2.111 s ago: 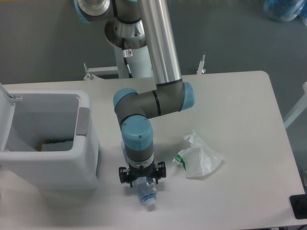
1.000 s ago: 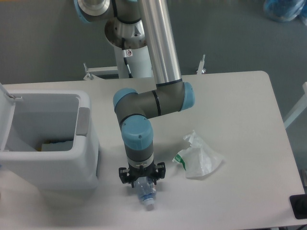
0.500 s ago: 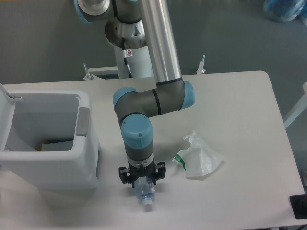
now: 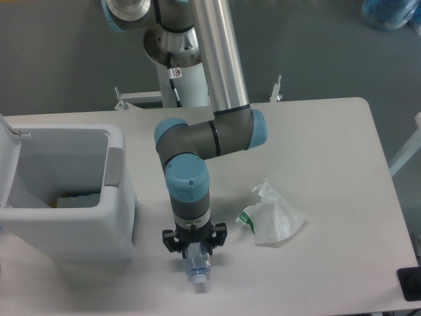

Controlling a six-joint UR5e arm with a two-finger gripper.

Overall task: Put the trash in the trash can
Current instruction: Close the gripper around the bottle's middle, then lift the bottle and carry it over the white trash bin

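Note:
A clear bluish plastic bottle (image 4: 197,270) points its cap toward the table's front edge, just below the arm's wrist. My gripper (image 4: 195,249) faces straight down over the bottle's upper part, and its fingers look shut on the bottle. A wrinkly whitish plastic bag (image 4: 275,217) with a green mark lies on the table to the right of the gripper, apart from it. The white trash can (image 4: 120,172) stands at the left with its lid (image 4: 6,155) swung open. Some items show at its bottom.
The arm's elbow and upper link rise behind the gripper toward the base at the back. A dark object (image 4: 411,283) sits at the table's front right corner. The table's front edge is close below the bottle.
The gripper has hardly moved, and the bottle's cap has shifted slightly to the left. The bag and the trash can have not moved.

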